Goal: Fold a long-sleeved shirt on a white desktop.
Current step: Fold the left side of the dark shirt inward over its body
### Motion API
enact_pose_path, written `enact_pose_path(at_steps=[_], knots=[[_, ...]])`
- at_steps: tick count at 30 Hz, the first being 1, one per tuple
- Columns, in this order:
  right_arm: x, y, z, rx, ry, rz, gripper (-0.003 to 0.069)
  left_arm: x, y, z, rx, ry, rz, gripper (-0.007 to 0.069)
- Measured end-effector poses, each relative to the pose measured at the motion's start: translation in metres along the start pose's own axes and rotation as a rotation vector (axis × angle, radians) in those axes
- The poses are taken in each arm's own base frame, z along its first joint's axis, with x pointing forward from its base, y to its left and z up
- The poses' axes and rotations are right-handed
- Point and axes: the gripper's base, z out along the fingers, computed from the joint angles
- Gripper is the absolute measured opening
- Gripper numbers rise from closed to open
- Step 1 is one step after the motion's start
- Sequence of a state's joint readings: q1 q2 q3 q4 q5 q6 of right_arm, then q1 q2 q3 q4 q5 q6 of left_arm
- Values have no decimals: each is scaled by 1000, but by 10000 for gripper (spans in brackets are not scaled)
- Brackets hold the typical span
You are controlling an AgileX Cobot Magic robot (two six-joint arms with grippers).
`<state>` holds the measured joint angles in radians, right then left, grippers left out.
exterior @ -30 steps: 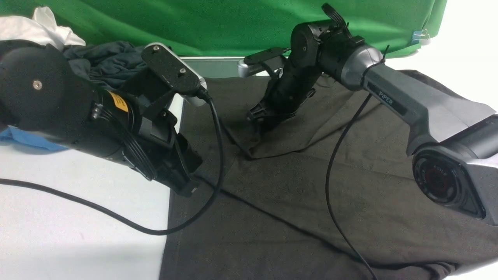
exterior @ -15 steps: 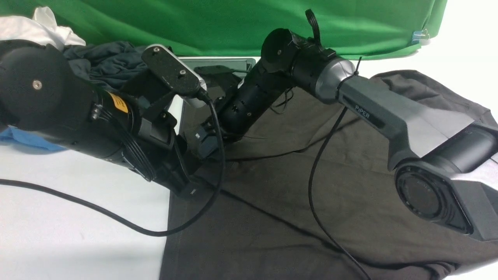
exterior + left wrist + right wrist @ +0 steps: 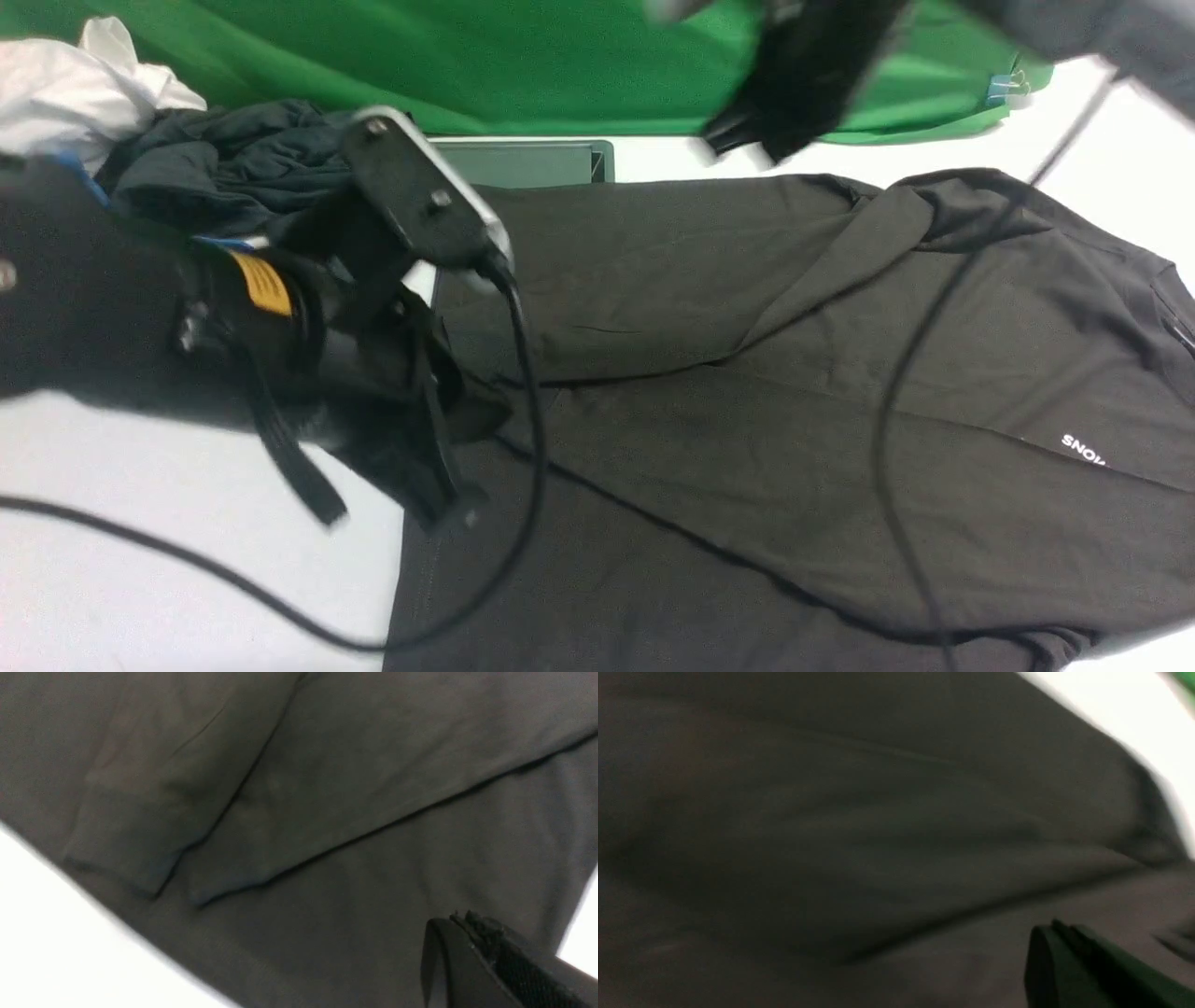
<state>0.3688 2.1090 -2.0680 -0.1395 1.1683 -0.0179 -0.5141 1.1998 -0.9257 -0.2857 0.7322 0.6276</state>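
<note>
Large brownish-black knit long-sleeved shirt lies spread on matte white desktop, centre to right of frame. One sleeve is folded across the body. L gripper, lower left by shirt edge: jaws closed, empty as far as we see. R gripper, blurred at top: closed, nothing held. We judge sleeves done. Next = body fold; needs jaws opened, edge pinched.

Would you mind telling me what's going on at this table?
A two-armed robot is folding a dark shirt on the white desktop. One sleeve already lies across the body. The left gripper hovers well above the shirt's edge, shut; the right gripper is up near the green backdrop, blurred, also shut. Neither visibly grips cloth.
</note>
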Motion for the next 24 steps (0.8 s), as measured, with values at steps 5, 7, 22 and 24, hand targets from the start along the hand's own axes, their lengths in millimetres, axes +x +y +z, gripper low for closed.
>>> enact_pose_path(at_steps=[5, 7, 22, 24], knots=[[6, -57, 40, -78, -68, 185, 33, 0, -13, 8, 7, -38, 42, 18], [0, -65, 60, -109, -152, 203, 33, -2, -11, 9, -11, -63, 41, 18], [11, -96, 156, -76, 15, 173, 33, 3, -4, 55, 13, 44, 39, 18], [16, -103, 155, -68, 52, 178, 33, 3, -4, 56, 14, 45, 39, 18]])
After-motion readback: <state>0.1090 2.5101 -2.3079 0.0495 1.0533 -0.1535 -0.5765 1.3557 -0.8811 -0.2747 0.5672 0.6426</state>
